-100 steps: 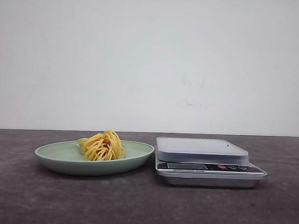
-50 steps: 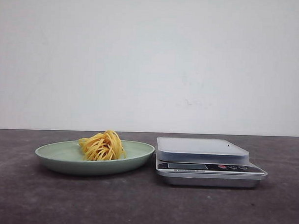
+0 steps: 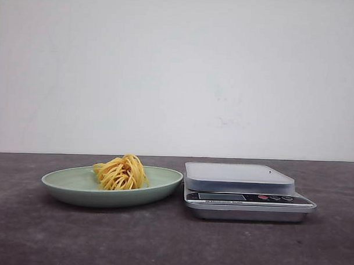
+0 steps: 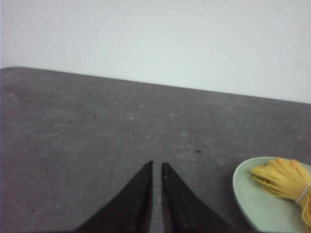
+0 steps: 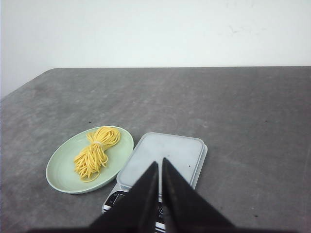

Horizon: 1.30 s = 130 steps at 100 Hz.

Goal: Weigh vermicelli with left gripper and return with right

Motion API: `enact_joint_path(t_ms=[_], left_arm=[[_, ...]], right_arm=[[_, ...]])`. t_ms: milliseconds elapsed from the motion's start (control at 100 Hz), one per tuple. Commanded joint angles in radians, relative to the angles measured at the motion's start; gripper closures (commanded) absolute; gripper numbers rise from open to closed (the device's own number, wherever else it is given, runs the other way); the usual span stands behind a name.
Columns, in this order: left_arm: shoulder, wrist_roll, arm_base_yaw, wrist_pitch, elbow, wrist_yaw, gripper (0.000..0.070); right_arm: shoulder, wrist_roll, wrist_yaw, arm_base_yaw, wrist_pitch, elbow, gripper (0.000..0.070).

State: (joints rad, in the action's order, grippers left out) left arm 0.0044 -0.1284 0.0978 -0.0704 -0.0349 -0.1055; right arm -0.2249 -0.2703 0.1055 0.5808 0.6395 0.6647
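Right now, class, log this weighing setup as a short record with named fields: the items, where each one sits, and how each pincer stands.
vermicelli: a bundle lying in the plate, not yet weighed
plate: pale green, on the table, left of the scale in the front view
scale: platform bare, display and buttons facing the camera
table: dark grey surface
left pincer: fingers nearly together, holding nothing, the plate's edge to one side of it
right pincer: fingers nearly together, holding nothing, scale beyond its tips
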Motion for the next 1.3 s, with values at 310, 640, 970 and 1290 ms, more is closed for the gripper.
enact_joint_path(t_ms=[310,640,970,1290], left_arm=[[-0.001,0.039,-0.009,-0.087,0.022,0.002,0.07],[0.0,0.06,-0.011,-0.117,0.021,0.036,0.07],[0.0,0.059,-0.011,-0.117,0.021,0.035,0.07],[0.0,0.06,-0.011,-0.117,0.021,0.035,0.07]], right_arm=[[-0.001,-0.01,0.0,0.004,-0.011,0.009,0.0699],[-0.001,-0.01,0.0,0.004,-0.011,0.009,0.0699],[-0.001,-0.01,0.0,0.004,-0.011,0.009,0.0699],[-0.001,-0.003,0.0,0.004,-0.011,0.009,0.0699]])
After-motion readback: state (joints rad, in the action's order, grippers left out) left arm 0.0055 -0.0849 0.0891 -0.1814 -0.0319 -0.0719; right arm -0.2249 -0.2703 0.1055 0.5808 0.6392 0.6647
